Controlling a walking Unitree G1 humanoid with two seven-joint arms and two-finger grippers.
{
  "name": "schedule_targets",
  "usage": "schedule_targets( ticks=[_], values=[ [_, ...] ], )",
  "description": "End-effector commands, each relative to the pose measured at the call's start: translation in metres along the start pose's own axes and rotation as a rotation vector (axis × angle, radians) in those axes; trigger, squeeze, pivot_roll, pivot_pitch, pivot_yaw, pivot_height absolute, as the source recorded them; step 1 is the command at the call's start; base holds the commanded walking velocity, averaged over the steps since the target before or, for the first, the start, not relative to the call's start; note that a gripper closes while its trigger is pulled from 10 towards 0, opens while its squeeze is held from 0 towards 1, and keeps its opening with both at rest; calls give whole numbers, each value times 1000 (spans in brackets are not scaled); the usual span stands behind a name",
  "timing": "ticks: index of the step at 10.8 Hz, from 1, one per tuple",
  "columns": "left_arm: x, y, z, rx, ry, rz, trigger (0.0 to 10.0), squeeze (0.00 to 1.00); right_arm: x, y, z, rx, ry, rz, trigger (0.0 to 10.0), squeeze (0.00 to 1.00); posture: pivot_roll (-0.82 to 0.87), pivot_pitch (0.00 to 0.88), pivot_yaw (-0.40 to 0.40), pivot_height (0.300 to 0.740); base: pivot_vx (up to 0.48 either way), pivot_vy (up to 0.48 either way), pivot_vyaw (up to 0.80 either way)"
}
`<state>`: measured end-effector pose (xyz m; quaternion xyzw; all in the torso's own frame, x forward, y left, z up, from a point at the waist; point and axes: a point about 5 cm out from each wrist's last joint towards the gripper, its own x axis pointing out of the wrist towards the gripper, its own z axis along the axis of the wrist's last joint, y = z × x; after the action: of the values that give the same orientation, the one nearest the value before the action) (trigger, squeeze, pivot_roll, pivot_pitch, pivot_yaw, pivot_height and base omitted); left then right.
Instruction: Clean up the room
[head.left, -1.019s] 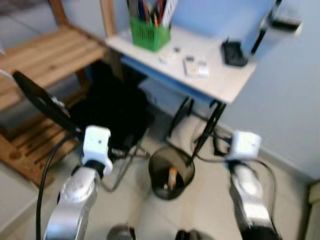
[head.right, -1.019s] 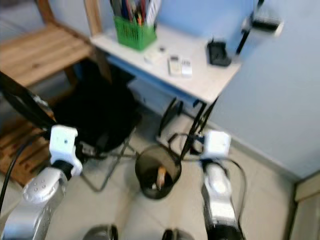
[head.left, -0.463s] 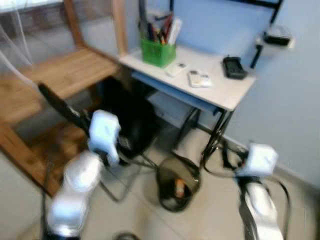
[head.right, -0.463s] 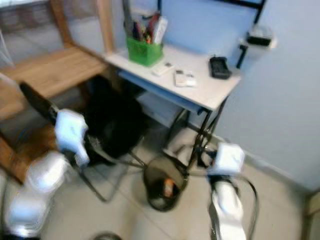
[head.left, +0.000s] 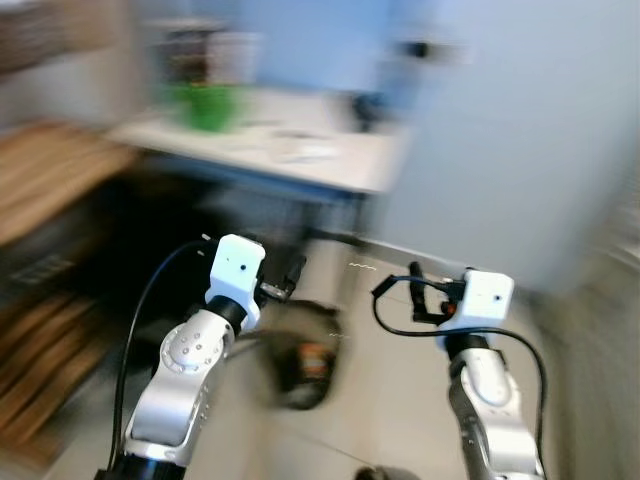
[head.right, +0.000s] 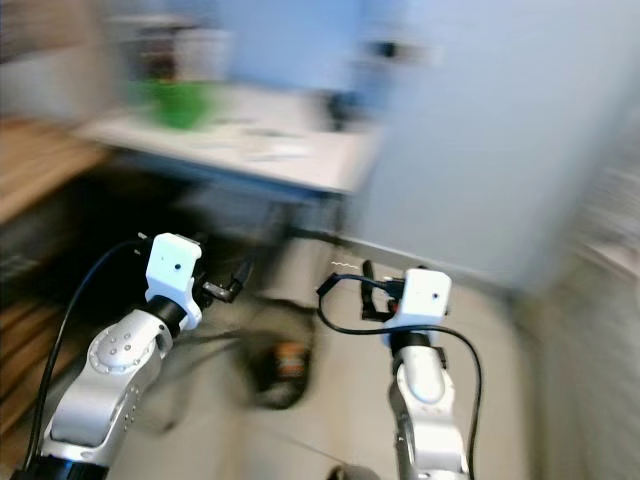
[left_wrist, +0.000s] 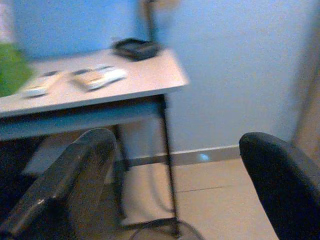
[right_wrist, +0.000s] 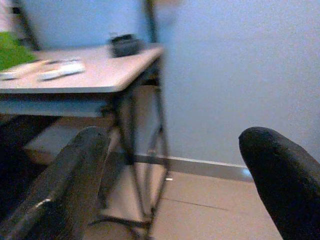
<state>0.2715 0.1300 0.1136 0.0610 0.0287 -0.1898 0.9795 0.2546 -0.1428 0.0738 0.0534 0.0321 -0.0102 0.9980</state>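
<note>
The eye views are smeared by motion. A dark round waste bin (head.left: 300, 365) with something orange inside stands on the tiled floor between my two arms. Both arms are raised ahead of me. My left gripper (head.left: 287, 279) hangs open and empty above the bin. My right gripper (head.left: 414, 297) is open and empty too, to the bin's right. Along the left wrist's fingers (left_wrist: 70, 185) I see the white table (left_wrist: 140, 80) with three remote controls (left_wrist: 97, 77) and a black item (left_wrist: 135, 48). The right wrist's fingers (right_wrist: 280, 175) frame the same table (right_wrist: 105, 75).
The table (head.left: 310, 170) stands against a light blue wall (head.left: 500, 130) and carries a green basket (head.left: 210, 105). Black cables and metal table legs (right_wrist: 155, 160) run beneath it. Wooden furniture (head.left: 50, 190) sits on the left. Bare tiled floor (head.left: 390, 400) lies to the right.
The whole picture has swung and blurred, so the camera has turned right. Both wrists sit at about the same height in view, with the black fingers now showing ahead of them.
</note>
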Motion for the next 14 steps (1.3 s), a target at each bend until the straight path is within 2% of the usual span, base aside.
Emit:
schedule_targets(
  ticks=[1, 2, 3, 7, 9, 11, 13, 14],
  values=[
    [2, 0, 1, 1, -8, -6, 10000, 0, 4, 3, 1, 0, 6, 12, 10000, 0, -6, 0, 25, 740, 251, -405, -775],
    [3, -1, 0, 6, -8, -19, 10000, 0, 5, 2, 0, -2, 9, 9, 10000, 0, -7, 0, 25, 740, 259, -401, -775],
    [7, -6, 0, 1, -8, -47, 10000, 0, 5, -1, -1, -7, 13, 2, 10000, 0, -7, 0, 25, 740, 0, 0, -775],
    [14, -9, -3, 4, 9, -82, 10000, 0, 11, -11, -4, 3, 23, -50, 10000, 0, -12, 0, 32, 740, 0, 0, -775],
    [12, 1, -9, -31, 30, -48, 10000, 0, 11, -14, -6, -5, 23, -71, 10000, 0, -11, 0, 33, 740, 0, 0, -775],
    [-6, 19, -21, -168, 56, 94, 10000, 0, 4, -29, -9, -57, 10, -129, 10000, 0, -13, 0, 32, 740, 0, 0, -775],
    [-29, 27, -31, -166, 97, 180, 10000, 0, -9, -52, -17, -79, 44, -194, 10000, 0, -7, 0, 29, 740, 0, 0, -775],
    [-29, 26, -32, -164, 101, 179, 10000, 0, -15, -58, -21, -87, 60, -205, 10000, 0, -5, 0, 25, 740, 0, 0, -775]
  ],
)
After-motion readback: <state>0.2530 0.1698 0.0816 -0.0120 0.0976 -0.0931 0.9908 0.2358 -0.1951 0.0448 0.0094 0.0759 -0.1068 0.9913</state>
